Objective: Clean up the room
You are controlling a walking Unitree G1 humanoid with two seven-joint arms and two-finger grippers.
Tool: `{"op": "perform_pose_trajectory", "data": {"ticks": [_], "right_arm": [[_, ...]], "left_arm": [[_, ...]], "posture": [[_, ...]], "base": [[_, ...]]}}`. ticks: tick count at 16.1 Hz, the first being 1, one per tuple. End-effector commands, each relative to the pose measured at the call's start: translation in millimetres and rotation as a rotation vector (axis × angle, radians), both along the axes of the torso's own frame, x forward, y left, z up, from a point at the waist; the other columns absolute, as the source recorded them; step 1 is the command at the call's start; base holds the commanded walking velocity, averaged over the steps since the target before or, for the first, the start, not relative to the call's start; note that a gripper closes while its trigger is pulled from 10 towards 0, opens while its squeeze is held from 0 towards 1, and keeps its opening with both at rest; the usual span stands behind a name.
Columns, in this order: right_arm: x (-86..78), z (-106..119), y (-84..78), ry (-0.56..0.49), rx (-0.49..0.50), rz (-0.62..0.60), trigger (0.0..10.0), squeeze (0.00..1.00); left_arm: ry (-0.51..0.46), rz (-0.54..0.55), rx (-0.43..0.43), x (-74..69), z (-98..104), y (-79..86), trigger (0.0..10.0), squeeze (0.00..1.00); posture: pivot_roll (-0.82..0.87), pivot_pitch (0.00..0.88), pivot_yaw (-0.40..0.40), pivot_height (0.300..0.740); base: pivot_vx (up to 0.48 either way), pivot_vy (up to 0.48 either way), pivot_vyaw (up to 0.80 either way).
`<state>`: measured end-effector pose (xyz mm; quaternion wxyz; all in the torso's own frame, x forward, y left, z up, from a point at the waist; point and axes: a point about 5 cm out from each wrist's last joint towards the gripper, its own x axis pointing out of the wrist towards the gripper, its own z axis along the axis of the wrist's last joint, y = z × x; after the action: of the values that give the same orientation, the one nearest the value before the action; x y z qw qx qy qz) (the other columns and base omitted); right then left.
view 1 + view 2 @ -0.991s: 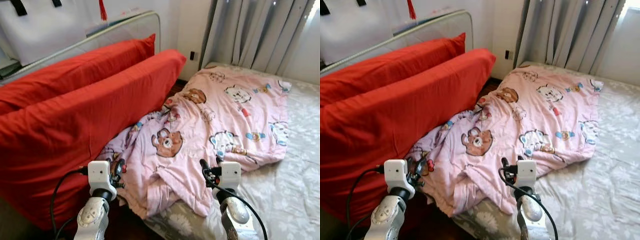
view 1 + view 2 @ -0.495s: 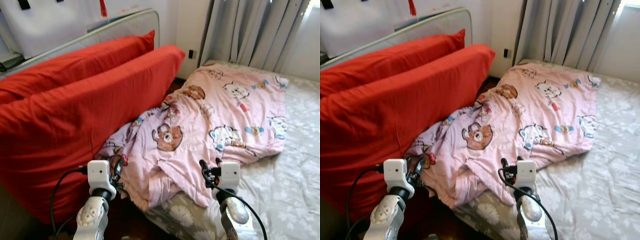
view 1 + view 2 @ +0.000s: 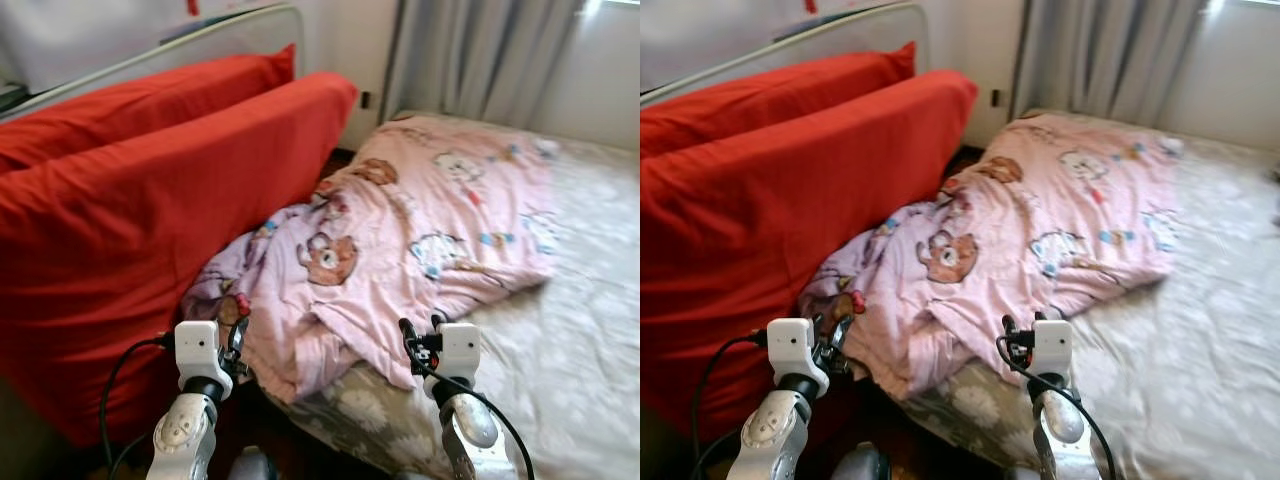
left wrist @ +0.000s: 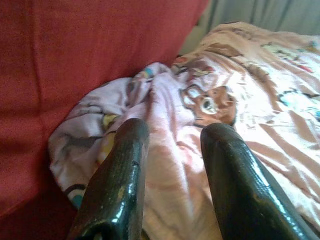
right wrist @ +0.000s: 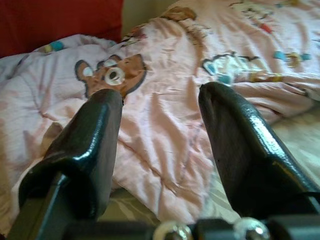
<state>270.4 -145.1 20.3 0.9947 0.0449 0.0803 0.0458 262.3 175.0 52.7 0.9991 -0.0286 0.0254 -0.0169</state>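
A crumpled pink cartoon-print blanket (image 3: pixel 400 230) lies across the bed, one end bunched against two big red pillows (image 3: pixel 150 200) that stand on edge at the left. The mattress has a grey floral sheet (image 3: pixel 580 340). My left gripper (image 3: pixel 238 335) is held low in front of the blanket's bunched end (image 4: pixel 150 100), open, with nothing between its fingers (image 4: pixel 120 170). My right gripper (image 3: pixel 421 325) hovers near the blanket's lower edge (image 5: pixel 165 165), also open and holding nothing.
Grey curtains (image 3: pixel 470 50) hang behind the bed, beside a wall socket (image 3: pixel 366 100). A curved metal rail (image 3: pixel 150 50) runs behind the pillows. Dark floor (image 3: pixel 270 440) shows between the pillows and the mattress corner.
The whole picture has shifted and blurred, so the camera moved; the bed and pillows now sit slightly higher in view. Both grippers keep their pose, open.
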Motion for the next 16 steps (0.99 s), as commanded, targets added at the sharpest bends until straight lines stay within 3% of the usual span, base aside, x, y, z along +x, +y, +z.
{"op": "perform_pose_trajectory", "data": {"ticks": [1,12,16], "right_arm": [[0.1,-0.5,0.4,0.001,0.007,-0.001,10.0,0.00],[1.2,-2.3,5.0,0.018,0.004,0.008,10.0,0.00],[-1.3,-2.3,1.8,0.002,0.000,-0.014,10.0,0.00]], "left_arm": [[0.004,-0.007,-0.004,0.2,0.0,-1.2,10.0,0.00],[0.012,-0.029,-0.007,0.1,-2.0,-1.5,10.0,0.00],[0.020,-0.028,-0.003,-2.2,-4.0,-0.8,10.0,0.00]], "posture": [[0.00,0.028,0.002,0.655],[0.00,0.003,0.011,0.655],[0.00,0.021,0.010,0.635]], "base": [[0.000,0.000,0.00],[0.000,0.000,0.00],[0.000,0.000,0.00]]}}
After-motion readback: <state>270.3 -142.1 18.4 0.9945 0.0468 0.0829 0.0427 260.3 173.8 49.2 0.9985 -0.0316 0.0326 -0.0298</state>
